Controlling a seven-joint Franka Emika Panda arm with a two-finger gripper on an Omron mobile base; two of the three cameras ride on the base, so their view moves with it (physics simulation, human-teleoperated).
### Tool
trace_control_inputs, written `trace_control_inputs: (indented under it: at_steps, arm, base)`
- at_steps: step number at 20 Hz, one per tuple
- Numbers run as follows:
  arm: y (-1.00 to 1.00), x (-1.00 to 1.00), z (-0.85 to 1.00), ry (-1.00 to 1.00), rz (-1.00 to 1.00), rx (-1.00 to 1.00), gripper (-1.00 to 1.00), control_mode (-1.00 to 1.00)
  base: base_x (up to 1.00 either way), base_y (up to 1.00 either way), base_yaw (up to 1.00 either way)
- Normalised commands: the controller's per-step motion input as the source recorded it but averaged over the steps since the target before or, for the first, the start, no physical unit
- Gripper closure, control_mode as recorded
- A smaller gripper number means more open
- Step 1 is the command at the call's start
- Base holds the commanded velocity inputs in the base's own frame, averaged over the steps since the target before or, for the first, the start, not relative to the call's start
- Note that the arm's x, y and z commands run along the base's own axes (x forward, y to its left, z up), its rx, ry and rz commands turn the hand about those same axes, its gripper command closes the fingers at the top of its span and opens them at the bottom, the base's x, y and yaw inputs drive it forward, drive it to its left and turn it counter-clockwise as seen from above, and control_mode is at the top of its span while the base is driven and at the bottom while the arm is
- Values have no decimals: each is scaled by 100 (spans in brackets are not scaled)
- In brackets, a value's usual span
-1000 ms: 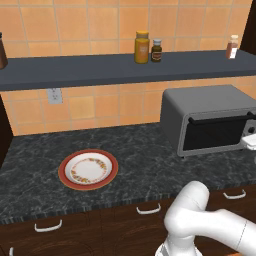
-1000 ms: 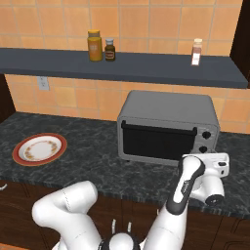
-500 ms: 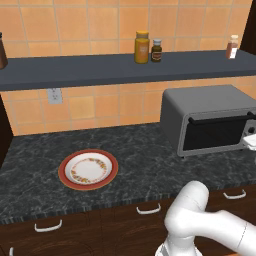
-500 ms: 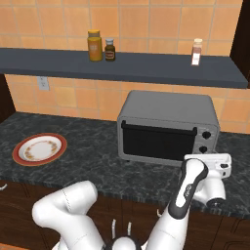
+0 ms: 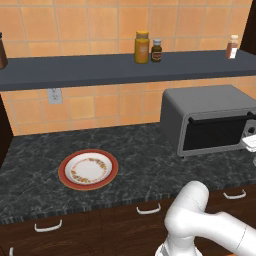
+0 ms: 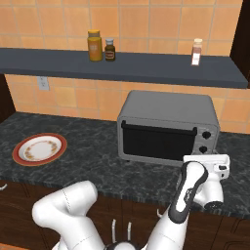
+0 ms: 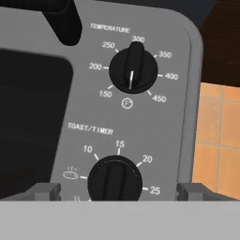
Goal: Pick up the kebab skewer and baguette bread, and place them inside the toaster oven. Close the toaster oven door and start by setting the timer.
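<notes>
Right base view: a boxy grey metal toaster oven (image 6: 166, 128) sits on the dark speckled counter, its dark glass door (image 6: 158, 143) shut. Just beside its front corner, the gripper (image 7: 115, 190) faces the round black toast/timer knob (image 7: 115, 180), fingers spread either side. Rigid and probably smooth, the knob wants a firm pinch across its raised ridge.
</notes>
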Motion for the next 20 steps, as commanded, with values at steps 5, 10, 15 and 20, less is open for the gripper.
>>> trace_control_inputs:
  at_steps: [5, 10, 15, 20]
  arm:
    - [0, 0, 0, 0, 0, 0, 100, -100]
    - [0, 0, 0, -4, 0, 0, 100, -100]
    - [6, 0, 0, -6, 0, 0, 100, -100]
    - [14, 0, 0, -3, 0, 0, 100, -100]
  base:
    - [0, 0, 0]
    - [0, 0, 0]
    - [0, 0, 0]
    - [0, 0, 0]
